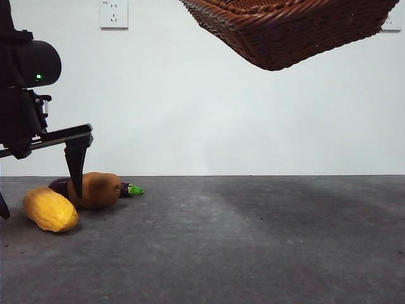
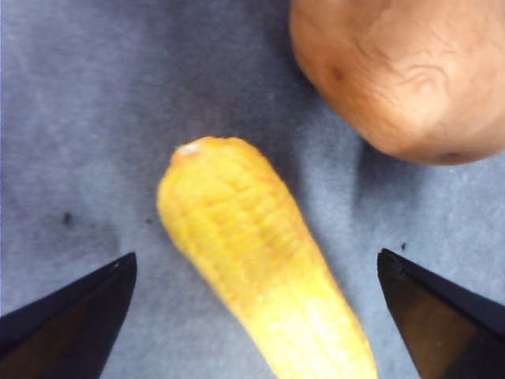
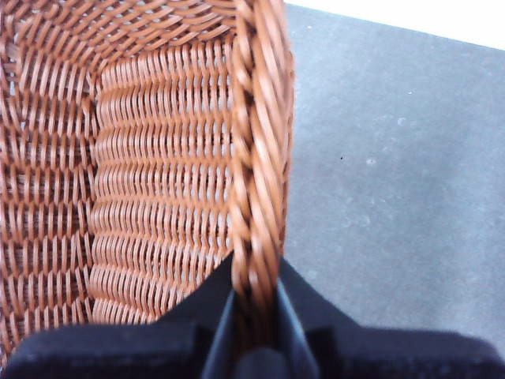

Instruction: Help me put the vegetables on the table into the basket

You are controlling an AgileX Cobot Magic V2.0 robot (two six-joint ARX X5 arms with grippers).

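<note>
Woven wicker basket (image 3: 158,158) (braided rim) pinched by right gripper (image 3: 256,316)

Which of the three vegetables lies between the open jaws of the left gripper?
The bumpy yellow vegetable: it lies between the left gripper's jaws. The brown potato lies beyond them, and the purple eggplant behind it.

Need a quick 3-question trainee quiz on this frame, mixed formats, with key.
1. True or false: the basket rests flat on the table.
2. Which vegetable lies between the open jaws of the left claw? A potato B yellow vegetable C eggplant
3. Fill in: the right claw is shut on the basket's ____.

Key: 1 false, it hangs tilted in the air. 2 B. 3 rim.
</note>
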